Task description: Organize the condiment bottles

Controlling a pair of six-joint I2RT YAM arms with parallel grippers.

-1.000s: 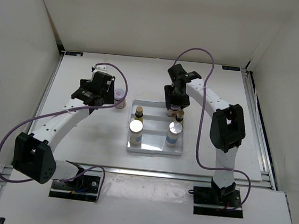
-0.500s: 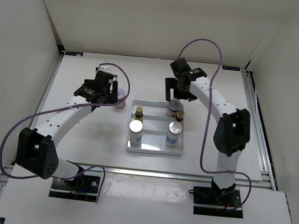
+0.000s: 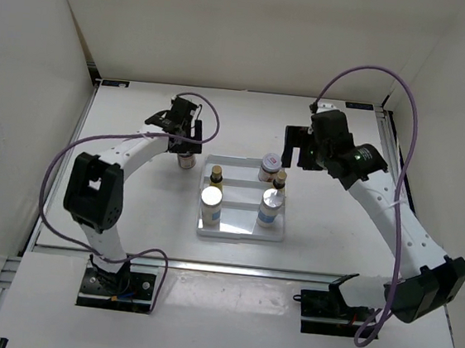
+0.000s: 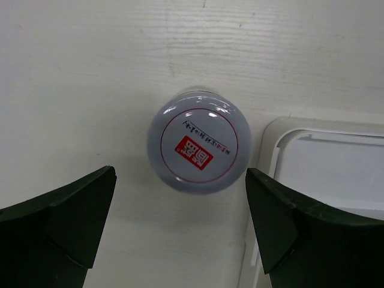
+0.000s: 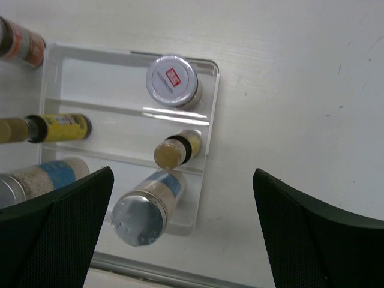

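Note:
A squat jar (image 3: 186, 160) with a pinkish-white lid (image 4: 200, 147) stands on the table just left of the white tray (image 3: 239, 229). My left gripper (image 3: 184, 138) hangs open right above it, one finger on each side (image 4: 180, 180). Inside the tray stand another squat jar (image 3: 269, 163) (image 5: 172, 81), two slim yellow-labelled bottles (image 3: 215, 174) (image 3: 280, 180) and two silver-capped bottles (image 3: 211, 198) (image 3: 272, 201). My right gripper (image 3: 302, 148) is open and empty, high above the tray's right edge (image 5: 183, 174).
White walls enclose the table on three sides. The tray's corner (image 4: 312, 162) lies close to the outside jar's right. Purple cables loop over both arms. A metal rail (image 3: 223, 266) runs along the near edge.
My right gripper opened, left the squat jar in the tray's far right compartment, and drew up and to the right. My left gripper swung right to hover over the outside jar.

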